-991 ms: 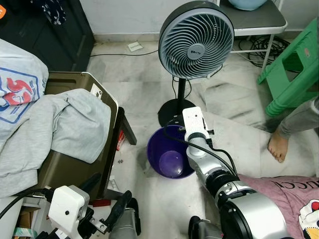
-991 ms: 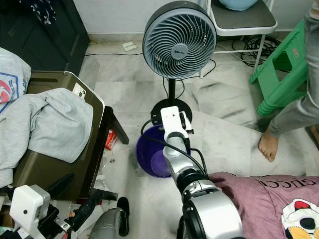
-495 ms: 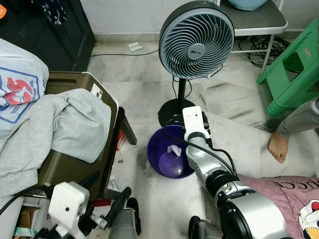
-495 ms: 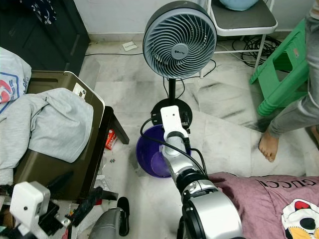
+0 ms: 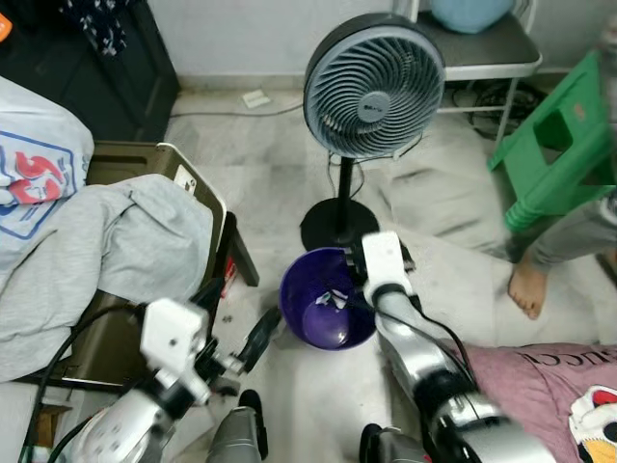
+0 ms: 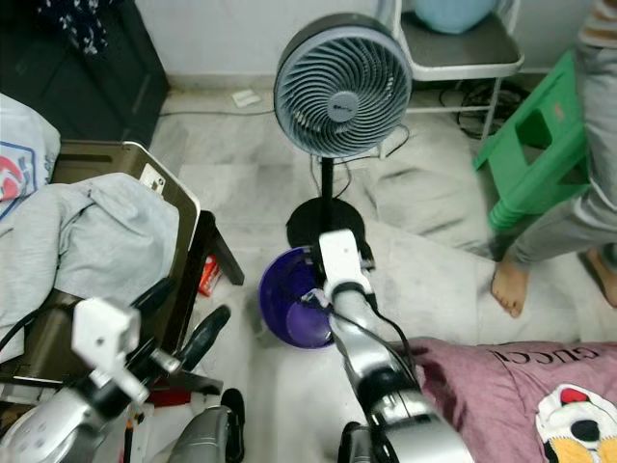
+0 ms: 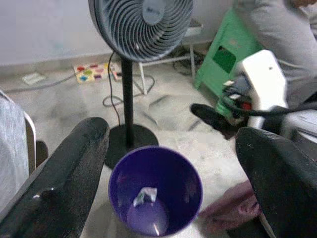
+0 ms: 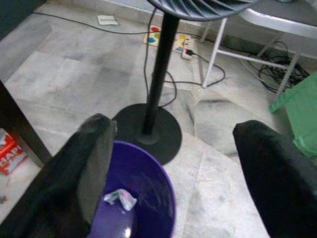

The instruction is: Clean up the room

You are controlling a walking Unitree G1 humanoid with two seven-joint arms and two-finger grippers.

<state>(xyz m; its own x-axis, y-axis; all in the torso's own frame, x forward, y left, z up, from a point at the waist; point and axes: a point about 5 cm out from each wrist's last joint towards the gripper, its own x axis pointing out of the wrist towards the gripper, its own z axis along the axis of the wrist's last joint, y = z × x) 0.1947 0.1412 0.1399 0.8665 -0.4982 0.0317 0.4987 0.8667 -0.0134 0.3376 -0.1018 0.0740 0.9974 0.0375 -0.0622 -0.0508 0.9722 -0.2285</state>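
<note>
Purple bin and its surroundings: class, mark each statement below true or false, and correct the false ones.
1. The purple bin holds a crumpled scrap. True.
2. The right gripper is shut on a bottle. False: it is open above the bin.
3. The standing fan lies tipped over. False: it is upright behind the bin.
4. A grey garment drapes the brown chair. True.
5. The left gripper is open. True.

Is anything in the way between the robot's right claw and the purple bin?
Nothing visible is. The right claw hangs open just above the purple bin, whose open mouth faces up. A crumpled scrap already lies inside. The fan stands just behind the bin, not between them.
</note>
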